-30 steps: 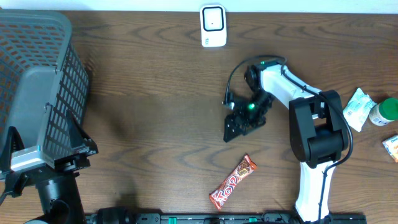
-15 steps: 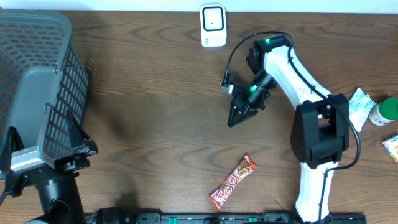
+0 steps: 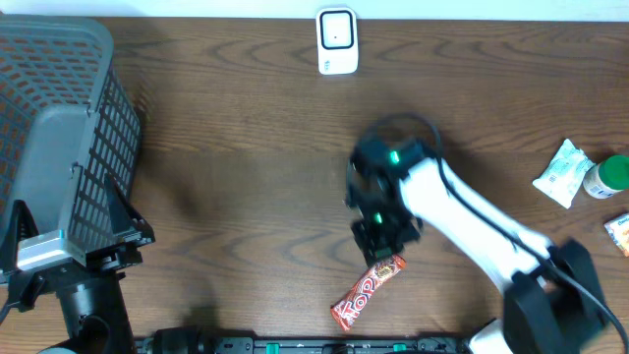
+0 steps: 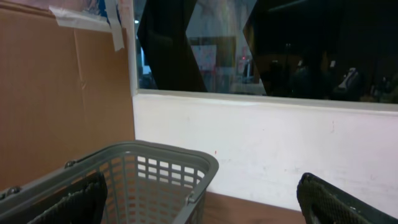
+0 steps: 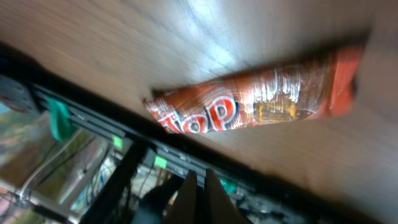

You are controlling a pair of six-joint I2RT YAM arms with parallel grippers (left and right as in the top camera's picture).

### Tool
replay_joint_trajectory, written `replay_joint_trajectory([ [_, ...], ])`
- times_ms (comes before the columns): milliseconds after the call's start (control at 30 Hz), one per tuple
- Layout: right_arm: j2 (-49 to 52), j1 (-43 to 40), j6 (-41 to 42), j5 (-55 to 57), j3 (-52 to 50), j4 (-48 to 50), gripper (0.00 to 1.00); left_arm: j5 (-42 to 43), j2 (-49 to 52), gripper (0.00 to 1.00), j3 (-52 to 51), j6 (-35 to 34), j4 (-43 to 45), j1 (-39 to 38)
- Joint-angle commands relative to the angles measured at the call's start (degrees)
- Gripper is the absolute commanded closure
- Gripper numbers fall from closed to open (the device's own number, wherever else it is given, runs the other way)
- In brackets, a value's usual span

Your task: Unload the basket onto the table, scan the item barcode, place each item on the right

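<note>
The item, an orange-red "Top" candy bar point(image 3: 369, 287), lies flat near the table's front edge. It fills the middle of the right wrist view point(image 5: 249, 109). My right gripper point(image 3: 379, 254) hovers just behind the bar's upper end, blurred by motion. Its fingers point(image 5: 200, 180) are pressed together with nothing between them. The white barcode scanner point(image 3: 336, 40) stands at the back edge of the table. My left gripper point(image 4: 199, 199) is at the front left beside the basket, its fingers wide apart and holding nothing.
A large grey mesh basket point(image 3: 59, 108) fills the left side of the table. At the right edge lie a white packet point(image 3: 560, 172), a green-capped bottle point(image 3: 609, 177) and an orange packet point(image 3: 619, 234). A black rail point(image 3: 295, 344) runs along the front edge.
My right gripper closed from open and swung from the back middle of the table toward the front, rising as it neared the candy bar. The left arm has not moved.
</note>
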Motion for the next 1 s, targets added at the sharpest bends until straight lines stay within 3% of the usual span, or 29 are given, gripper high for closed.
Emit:
replay_joint_trajectory([
  [0, -8.96, 1.97, 13.57, 3.23, -11.93, 4.37, 0.99, 0.31, -0.48, 0.02, -0.24, -0.52, 0.15, 0.28],
  [167, -15.82, 4.13, 21.38, 3.91, -22.69, 12.63, 0.99, 0.31, -0.48, 0.02, -0.24, -0.55, 0.15, 0.28],
  [433, -12.17, 6.32, 27.71, 0.98, -28.83, 26.91, 0.99, 0.31, -0.48, 0.02, -0.24, -0.55, 0.15, 0.28],
  [667, -3.37, 8.22, 28.85, 0.92, -29.27, 31.74, 0.99, 0.31, -0.48, 0.02, -0.24, -0.52, 0.15, 0.28],
  [967, -1.62, 7.78, 28.87, -4.61, -25.70, 48.19, 0.99, 0.31, -0.48, 0.02, -0.24, -0.55, 0.15, 0.28],
])
